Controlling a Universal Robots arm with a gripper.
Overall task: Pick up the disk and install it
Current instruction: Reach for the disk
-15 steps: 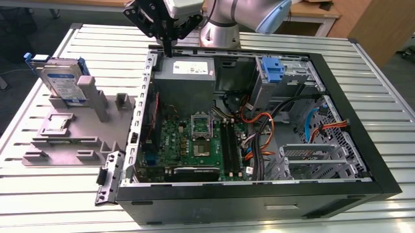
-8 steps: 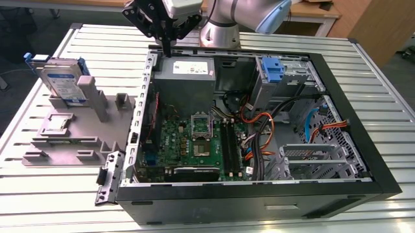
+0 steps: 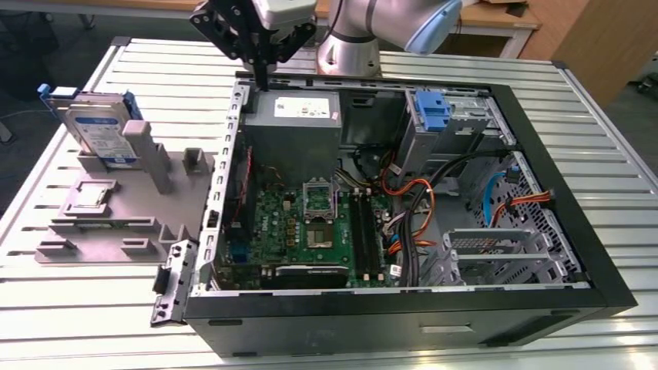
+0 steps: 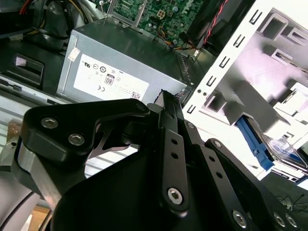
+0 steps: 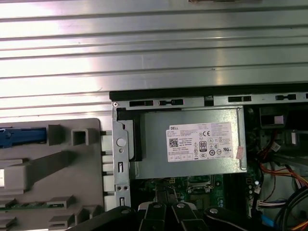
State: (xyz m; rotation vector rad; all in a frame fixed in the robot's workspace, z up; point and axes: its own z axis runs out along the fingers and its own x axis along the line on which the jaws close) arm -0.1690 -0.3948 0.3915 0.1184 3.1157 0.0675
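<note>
Jaws closed together and empty, poised above the rear corner of the open case (image 3: pixel 411 327), over the edge of the power supply (image 3: pixel 293 116). Disk (image 3: pixel 101 127) stands on edge in the grey fixture (image 3: pixel 103 220) at the exterior view's left, well apart from the jaws. The fixture lies just beside the case's side wall. A slatted metal worktop (image 3: pixel 606 146) carries both. In the first wrist view, bare slats run along the case's rear rim.

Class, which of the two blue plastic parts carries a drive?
The disk, standing upright in the grey holder outside the case at the exterior view's left; the blue bracket inside the case is bare.
</note>
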